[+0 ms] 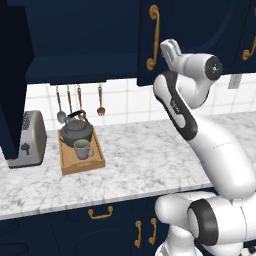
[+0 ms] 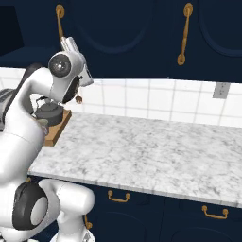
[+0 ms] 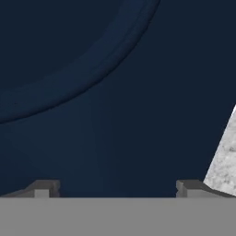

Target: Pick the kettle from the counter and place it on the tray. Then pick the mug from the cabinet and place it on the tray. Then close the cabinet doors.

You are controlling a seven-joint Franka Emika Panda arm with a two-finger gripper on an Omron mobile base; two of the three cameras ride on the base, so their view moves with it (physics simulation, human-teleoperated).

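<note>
While kettle [image 1: 76,131] and mug [image 1: 82,148] occupy tray [image 1: 80,163].

The white arm [image 1: 220,150] rises from the base, bends at the elbow and reaches up. The gripper [image 3: 117,186] has its jaws wide apart, holding nothing.

Kettle [image 1: 76,131] behind mug [image 1: 82,148] on tray [image 1: 70,163], right of toaster [image 1: 27,140].
</note>
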